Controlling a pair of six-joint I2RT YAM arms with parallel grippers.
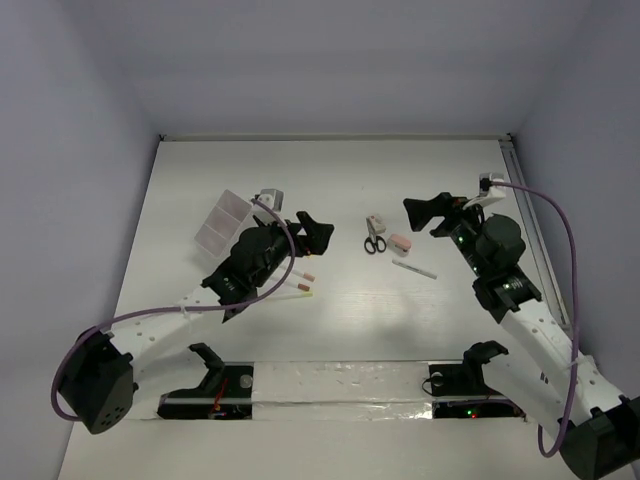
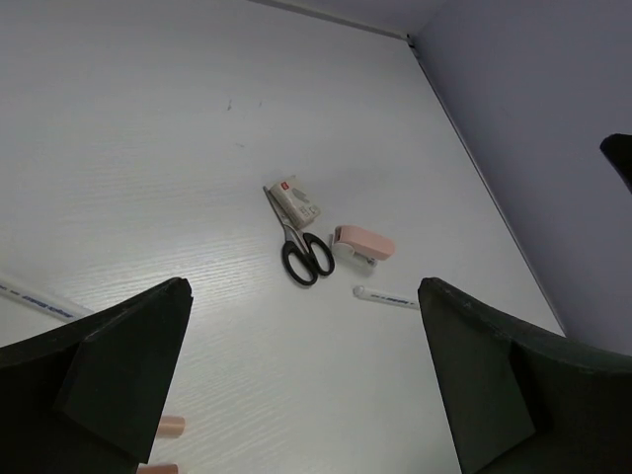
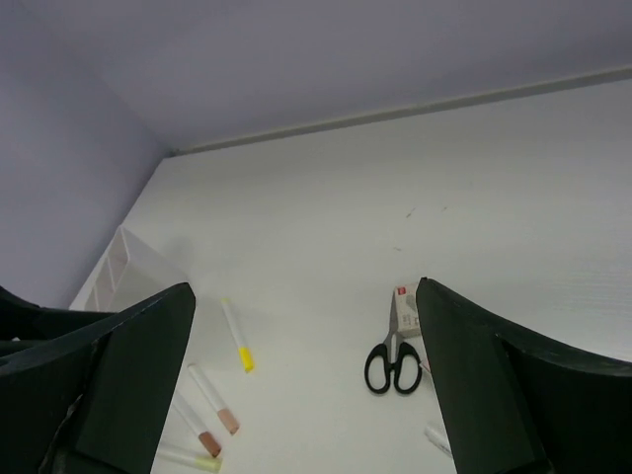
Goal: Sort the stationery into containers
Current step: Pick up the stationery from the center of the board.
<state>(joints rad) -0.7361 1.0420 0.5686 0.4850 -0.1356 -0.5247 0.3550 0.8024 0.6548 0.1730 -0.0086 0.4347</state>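
The black-handled scissors lie mid-table, with the small beige block at their blades and the pink stapler to their right. A thin white pen lies just nearer. Pens with pink and yellow tips lie beside the left arm. The white three-compartment box stands at the left. My left gripper is open and empty, above the table left of the scissors. My right gripper is open and empty, right of the stapler. The right wrist view shows the scissors and a yellow-tipped pen.
The table is boxed in by pale walls at the back and both sides. A strip of white tape runs along the near edge between the arm bases. Purple cables loop off both arms. Another white pen lies at the left of the left wrist view.
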